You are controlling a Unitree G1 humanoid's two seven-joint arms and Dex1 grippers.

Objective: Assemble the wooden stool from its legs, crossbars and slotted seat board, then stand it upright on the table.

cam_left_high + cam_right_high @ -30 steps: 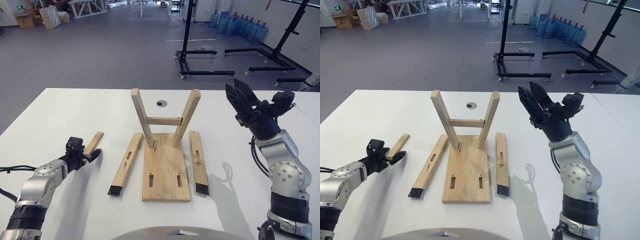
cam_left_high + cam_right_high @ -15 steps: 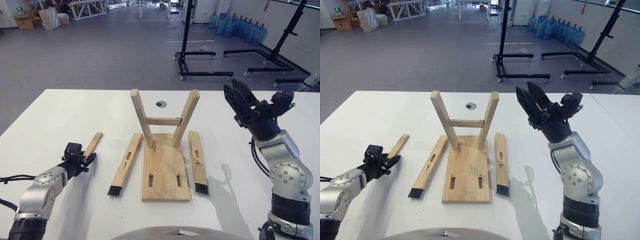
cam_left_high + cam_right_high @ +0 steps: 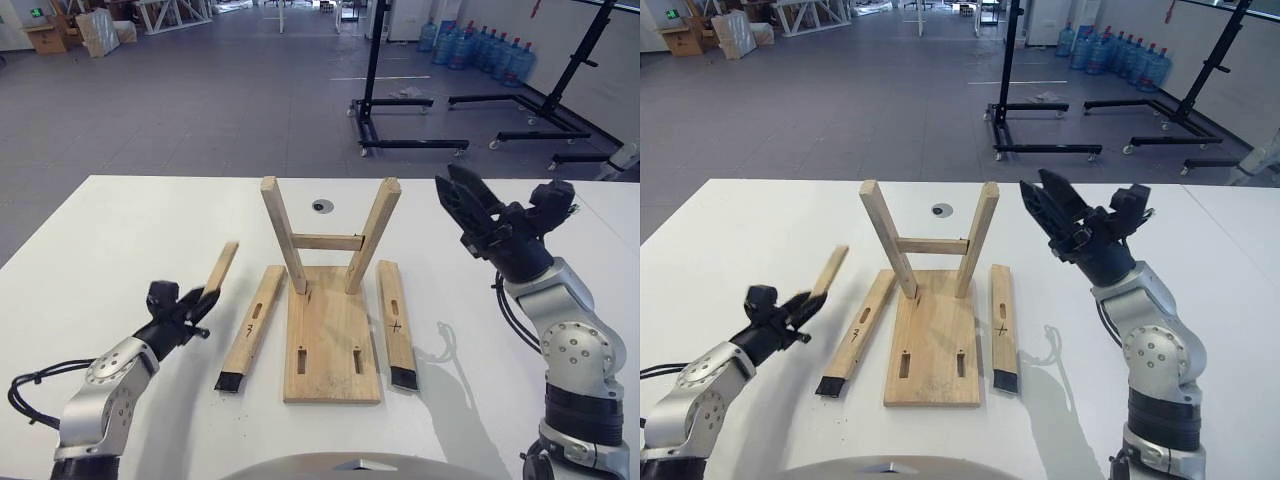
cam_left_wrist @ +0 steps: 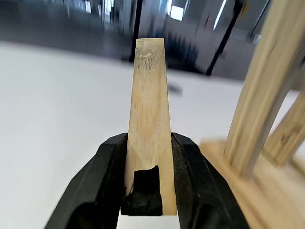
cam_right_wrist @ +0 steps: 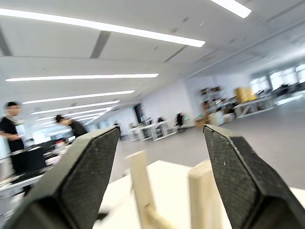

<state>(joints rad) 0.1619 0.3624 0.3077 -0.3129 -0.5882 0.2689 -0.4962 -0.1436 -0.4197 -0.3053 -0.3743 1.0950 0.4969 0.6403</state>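
Observation:
The slotted seat board [image 3: 331, 347] lies flat mid-table. Two legs [image 3: 284, 233] joined by a crossbar [image 3: 328, 242] stand upright in its far end. A loose leg [image 3: 251, 327] lies to the board's left and another loose leg [image 3: 395, 322] to its right, both flat. My left gripper [image 3: 193, 306] is shut on the near end of a short crossbar [image 4: 149, 117], which tilts up off the table left of the loose leg. My right gripper [image 3: 462, 205] hangs open in the air, right of the upright legs, touching nothing.
A round hole [image 3: 321, 207] sits in the white table [image 3: 120, 230] behind the stool parts. Black wheeled frames [image 3: 405, 100] and water bottles [image 3: 485, 45] stand on the floor beyond the table.
My left gripper has lifted the short crossbar off the table and carried it right, toward the board. My right gripper has shifted slightly left, still open.

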